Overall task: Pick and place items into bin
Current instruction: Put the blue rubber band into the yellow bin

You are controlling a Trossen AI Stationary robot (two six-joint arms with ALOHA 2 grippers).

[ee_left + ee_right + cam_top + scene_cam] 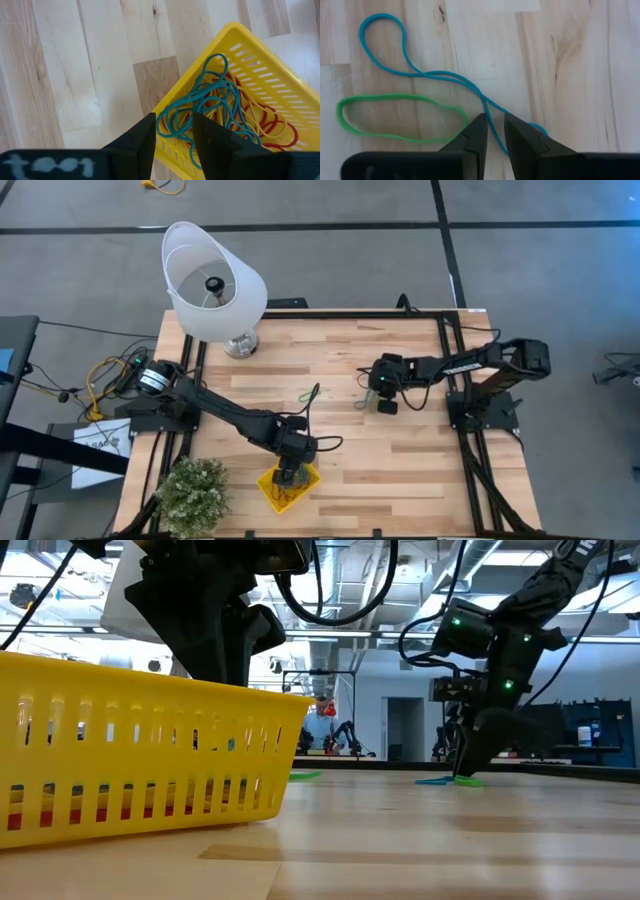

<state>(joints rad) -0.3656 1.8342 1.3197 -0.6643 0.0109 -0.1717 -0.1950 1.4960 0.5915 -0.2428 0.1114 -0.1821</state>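
Right claw (493, 131) is lowered to the desk (400, 460) near its middle, its fingers nearly pressed together astride a blue band (427, 74), with a green band (395, 116) lying just beside it. Left claw (172, 134) is held over the yellow bin (260, 65) at the desk's front edge, slightly spread and gripping nothing, above the tangle of blue, red and yellow bands (225, 110) inside. Another green band (311, 394) is seen on the desk between the arms.
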